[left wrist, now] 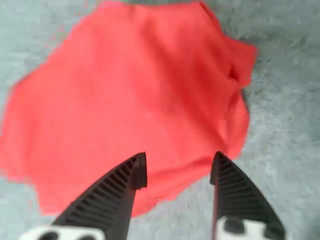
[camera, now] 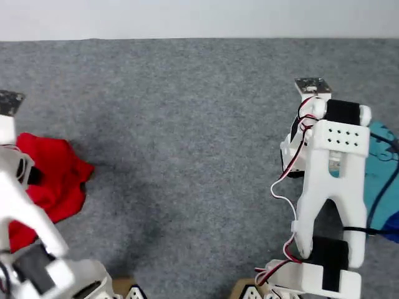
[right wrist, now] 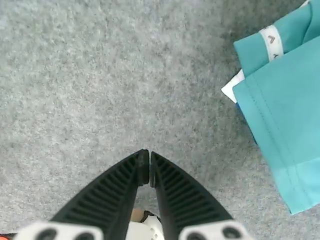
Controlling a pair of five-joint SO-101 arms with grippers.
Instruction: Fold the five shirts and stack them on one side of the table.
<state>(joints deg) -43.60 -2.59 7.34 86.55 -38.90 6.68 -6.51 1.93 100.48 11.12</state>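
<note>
A crumpled red shirt (camera: 53, 180) lies at the table's left edge, partly under the left arm. In the left wrist view the red shirt (left wrist: 125, 95) spreads out beneath my left gripper (left wrist: 179, 167), which hangs open above it with nothing between its fingers. A folded teal shirt (camera: 381, 180) lies at the right edge on top of a blue garment (camera: 389, 225), both partly hidden by the right arm. The right wrist view has the teal shirt (right wrist: 282, 110) off to one side of my right gripper (right wrist: 149, 165), which is shut and empty above bare carpet.
Grey carpet-like cloth (camera: 187, 143) covers the table, with a wide bare stretch between the two arms. A white wall strip (camera: 199, 18) runs along the far edge. A white tag (right wrist: 231, 87) pokes out from under the teal shirt.
</note>
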